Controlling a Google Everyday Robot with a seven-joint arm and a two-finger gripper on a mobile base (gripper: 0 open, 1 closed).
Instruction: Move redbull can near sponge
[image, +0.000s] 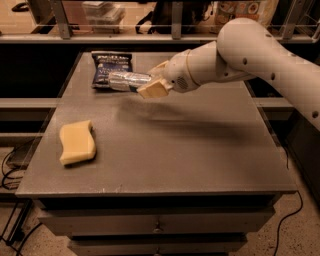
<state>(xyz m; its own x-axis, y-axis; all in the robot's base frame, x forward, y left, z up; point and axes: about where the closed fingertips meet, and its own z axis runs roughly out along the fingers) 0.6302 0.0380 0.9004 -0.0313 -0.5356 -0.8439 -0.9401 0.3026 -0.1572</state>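
The redbull can (126, 81) is a slim silver can held on its side, in the air above the table's far left part. My gripper (154, 80) is shut on the can's right end, with cream fingers (156, 89) above and below it. The white arm reaches in from the upper right. The sponge (76, 142) is a pale-yellow wavy foam block lying flat near the table's left front. The can hangs well behind and to the right of the sponge, apart from it.
A dark blue chip bag (111, 68) lies at the table's far left, just behind the held can. The grey table (200, 150) has drawers below its front edge. A railing and shelves run behind it. Cables hang at the left and right.
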